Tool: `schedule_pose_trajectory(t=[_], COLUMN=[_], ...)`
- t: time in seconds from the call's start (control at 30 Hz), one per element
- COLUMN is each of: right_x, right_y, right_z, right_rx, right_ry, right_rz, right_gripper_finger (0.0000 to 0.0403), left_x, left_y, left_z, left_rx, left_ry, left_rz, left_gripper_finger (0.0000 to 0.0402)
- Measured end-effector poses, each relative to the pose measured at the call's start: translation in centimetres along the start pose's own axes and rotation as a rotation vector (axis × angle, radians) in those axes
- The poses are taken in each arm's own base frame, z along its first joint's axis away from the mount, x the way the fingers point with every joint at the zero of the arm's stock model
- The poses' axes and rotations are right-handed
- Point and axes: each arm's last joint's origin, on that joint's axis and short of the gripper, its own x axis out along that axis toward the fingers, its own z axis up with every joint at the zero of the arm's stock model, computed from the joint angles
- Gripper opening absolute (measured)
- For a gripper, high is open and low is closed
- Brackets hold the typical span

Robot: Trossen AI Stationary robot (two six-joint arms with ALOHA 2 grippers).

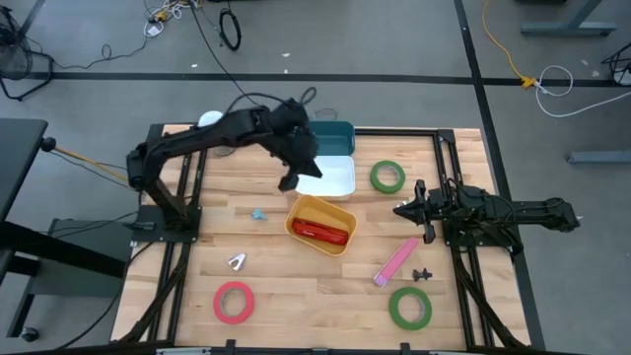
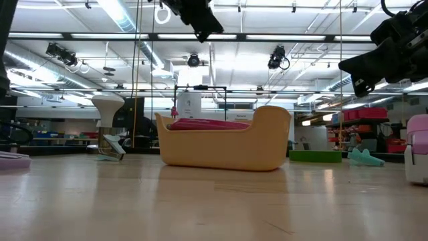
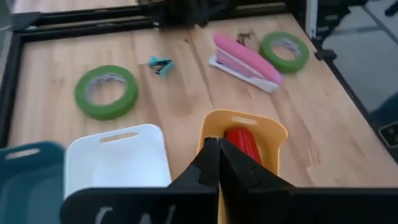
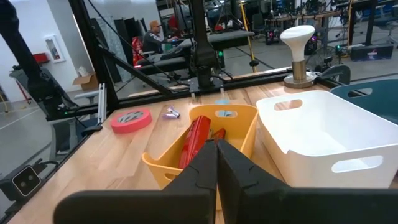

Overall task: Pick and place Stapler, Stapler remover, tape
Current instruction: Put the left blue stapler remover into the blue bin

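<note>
A yellow bin (image 1: 320,224) holds a red stapler (image 1: 320,232), which also shows in the left wrist view (image 3: 244,142) and the right wrist view (image 4: 196,140). A pink stapler (image 1: 396,261) lies flat on the table to the right of the bin. One green tape roll (image 1: 387,177) lies far right, another (image 1: 409,307) near right, and the red tape (image 1: 234,302) near left. My left gripper (image 1: 289,182) hangs shut above the white bin's left edge and holds nothing (image 3: 217,168). My right gripper (image 1: 399,210) is shut and empty, right of the yellow bin (image 4: 216,165).
A white bin (image 1: 332,178) and a teal bin (image 1: 332,138) stand beyond the yellow bin. Small objects lie about: a teal one (image 1: 258,213), a silver one (image 1: 237,261), a black one (image 1: 423,273). A white lamp (image 1: 209,120) stands at the far left corner. Black rails frame the table.
</note>
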Motion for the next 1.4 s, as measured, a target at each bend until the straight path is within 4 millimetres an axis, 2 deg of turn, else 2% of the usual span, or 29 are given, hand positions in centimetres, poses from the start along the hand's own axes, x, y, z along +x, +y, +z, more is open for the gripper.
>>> schedule_pose_trajectory(t=[0.13,0.27,0.6,0.8,0.97,1.2,1.4], right_x=[0.0,0.0,0.0,0.0,0.0,0.0,0.0], right_y=[0.0,0.0,0.0,0.0,0.0,0.0,0.0], right_z=[0.0,0.0,0.0,0.0,0.0,0.0,0.0], right_rx=[0.000,0.000,0.000,0.000,0.000,0.000,0.000], right_ry=[0.000,0.000,0.000,0.000,0.000,0.000,0.000], right_rz=[0.000,0.000,0.000,0.000,0.000,0.000,0.000], right_gripper_finger=[0.0007,0.0007,0.0007,0.0007,0.0007,0.0006,0.0007], left_x=[-1.5,-1.9,0.4,1.3,1.9,2.1,2.4], left_y=[-0.9,-2.0,-2.4,-3.5,-4.6,-5.8,-7.7], left_z=[-0.7,-1.7,-6.2,-8.7,-11.2,-15.1,-17.4], left_rx=[-0.021,-0.001,-0.058,-0.030,-0.034,-0.024,0.012], left_ry=[0.087,0.208,0.352,0.435,0.430,0.412,0.406], left_rz=[0.005,0.000,-0.027,-0.013,-0.013,0.092,0.142], left_gripper_finger=[0.0001,0.0001,0.0000,0.0000,0.0000,0.0000,0.0000])
